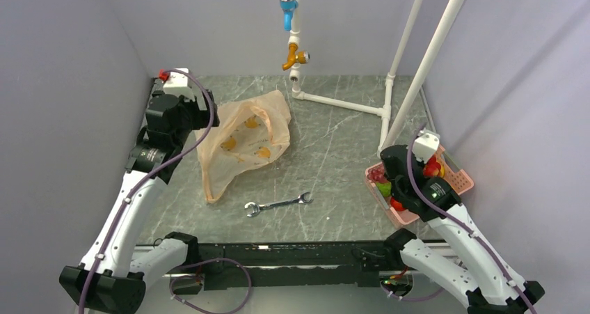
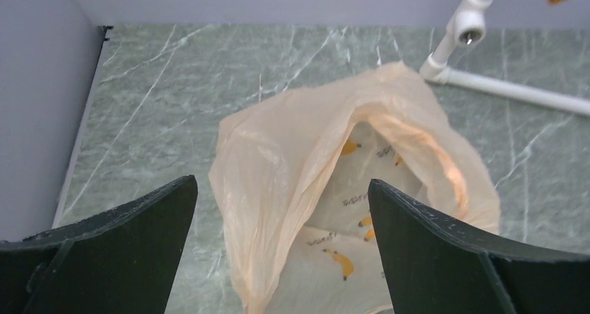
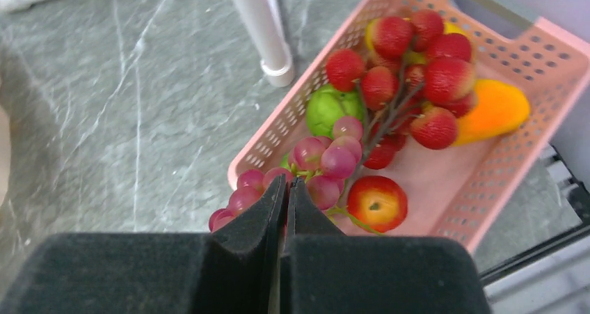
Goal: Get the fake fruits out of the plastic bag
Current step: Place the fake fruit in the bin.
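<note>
The plastic bag (image 1: pixel 243 141) lies crumpled on the table (image 1: pixel 334 161) toward the far left corner, its mouth gaping toward the left gripper (image 2: pixel 282 183). That gripper hangs well above the bag with its jaws spread wide, holding nothing.

The fruits (image 3: pixel 410 70) sit in a pink basket (image 3: pixel 529 49) at the right edge, near the near right corner. They include red berries, a green one, an orange one and a red apple (image 3: pixel 377 202).

The right gripper (image 3: pixel 285 183) is over the basket's rim with its jaws pressed together among the grapes (image 3: pixel 327 162). Whether they pinch a stem cannot be told.

A wrench (image 1: pixel 277 204) lies near the middle of the near edge.
</note>
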Robot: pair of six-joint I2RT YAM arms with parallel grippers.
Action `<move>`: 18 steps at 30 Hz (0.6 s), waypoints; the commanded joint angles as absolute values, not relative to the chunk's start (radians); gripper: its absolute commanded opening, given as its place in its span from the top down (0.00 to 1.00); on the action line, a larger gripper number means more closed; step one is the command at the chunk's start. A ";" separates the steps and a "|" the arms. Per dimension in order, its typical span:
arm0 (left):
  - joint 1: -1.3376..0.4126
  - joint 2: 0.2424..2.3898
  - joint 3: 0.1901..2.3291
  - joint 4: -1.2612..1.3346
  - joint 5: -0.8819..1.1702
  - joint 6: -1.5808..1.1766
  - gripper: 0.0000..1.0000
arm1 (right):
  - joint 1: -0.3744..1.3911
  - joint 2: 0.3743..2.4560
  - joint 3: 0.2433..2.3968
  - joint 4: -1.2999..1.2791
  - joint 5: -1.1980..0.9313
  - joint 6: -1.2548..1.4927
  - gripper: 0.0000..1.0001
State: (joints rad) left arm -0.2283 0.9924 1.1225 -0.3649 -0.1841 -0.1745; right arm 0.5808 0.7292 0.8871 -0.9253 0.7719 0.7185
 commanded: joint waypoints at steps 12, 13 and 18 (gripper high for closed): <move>-0.233 0.925 1.046 -0.244 -0.115 -0.081 0.01 | 0.228 0.776 0.860 -0.964 0.838 0.870 1.00; -0.234 0.923 1.045 -0.245 -0.115 -0.081 0.01 | 0.191 0.788 0.852 -0.945 0.807 0.852 1.00; -0.250 0.904 1.025 -0.232 -0.143 -0.067 0.01 | 0.090 0.833 0.800 -0.897 0.649 0.885 1.00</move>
